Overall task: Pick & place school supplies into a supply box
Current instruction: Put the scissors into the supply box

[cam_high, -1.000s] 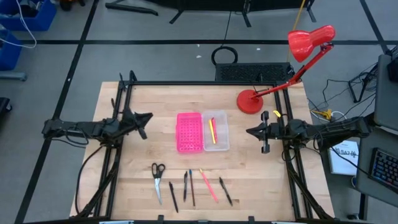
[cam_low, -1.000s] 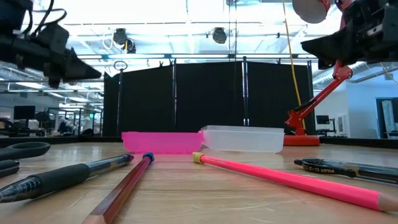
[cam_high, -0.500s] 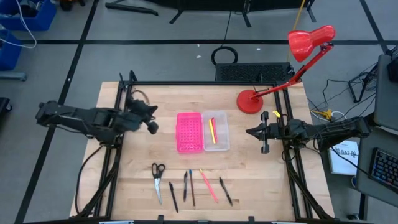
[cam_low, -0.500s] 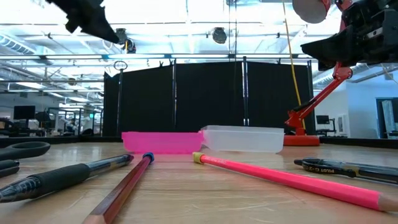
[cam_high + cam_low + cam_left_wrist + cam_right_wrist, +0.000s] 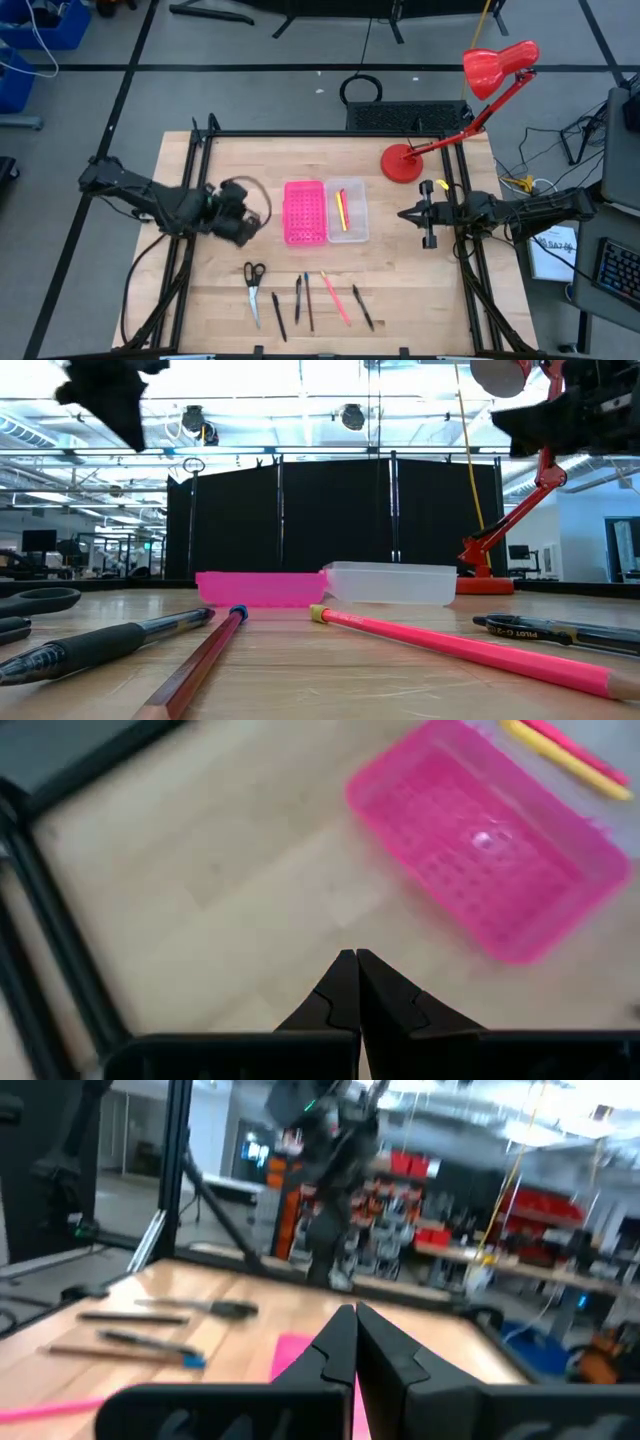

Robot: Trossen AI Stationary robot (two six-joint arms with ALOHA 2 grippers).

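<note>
The clear supply box (image 5: 348, 212) stands mid-table with a yellow and a pink pen (image 5: 341, 208) lying inside it. A pink perforated panel (image 5: 304, 212) lies against its left side. Scissors (image 5: 253, 288), black pens (image 5: 300, 300), a pink pencil (image 5: 335, 297) and another black pen (image 5: 362, 307) lie in a row near the front edge. My left gripper (image 5: 354, 956) is shut and empty. It hangs above the bare wood left of the panel (image 5: 480, 850) and points steeply down. My right gripper (image 5: 354, 1312) is shut and empty, held level over the table's right side (image 5: 402, 213).
A red desk lamp (image 5: 405, 160) stands at the back right, its arm reaching over the right side. Black frame rails (image 5: 190, 150) run along the table's left and right edges. Bare wood lies between the panel and the row of pens.
My left gripper has risen and swung from level to pointing steeply down. It has also moved toward the near edge. Nothing on the table has moved.
</note>
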